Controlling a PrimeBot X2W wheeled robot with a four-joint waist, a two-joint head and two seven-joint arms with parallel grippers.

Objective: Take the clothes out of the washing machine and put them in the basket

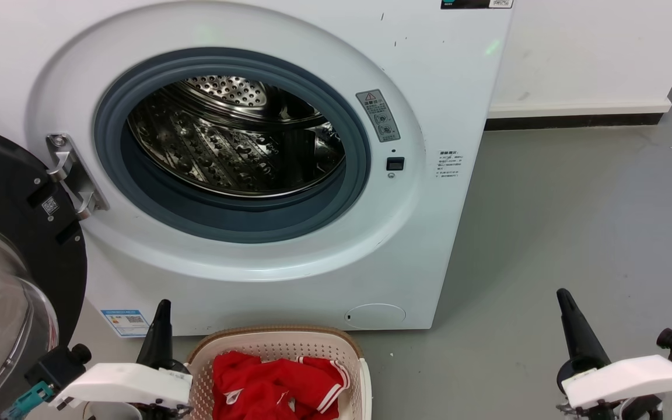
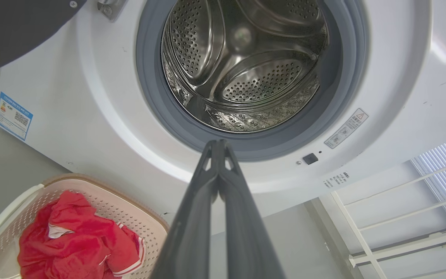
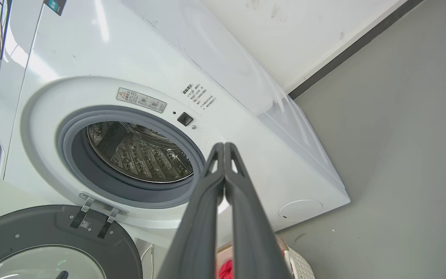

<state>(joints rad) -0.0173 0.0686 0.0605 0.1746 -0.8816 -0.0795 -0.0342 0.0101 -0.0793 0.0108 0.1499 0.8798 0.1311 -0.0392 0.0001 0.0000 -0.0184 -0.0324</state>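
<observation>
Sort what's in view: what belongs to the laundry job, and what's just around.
Job: washing machine, door open, drum looks empty; red clothes, lying in the basket.
Just around: white rack; dark skirting board; grey floor.

Left claw [image 1: 163,305] and right claw [image 1: 563,295] both closed, pointing forward

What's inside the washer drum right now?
Bare perforated steel in the drum; no red fabric visible. The grey door ring hides the drum's lowest front edge. The clothes lie in the basket.
</observation>
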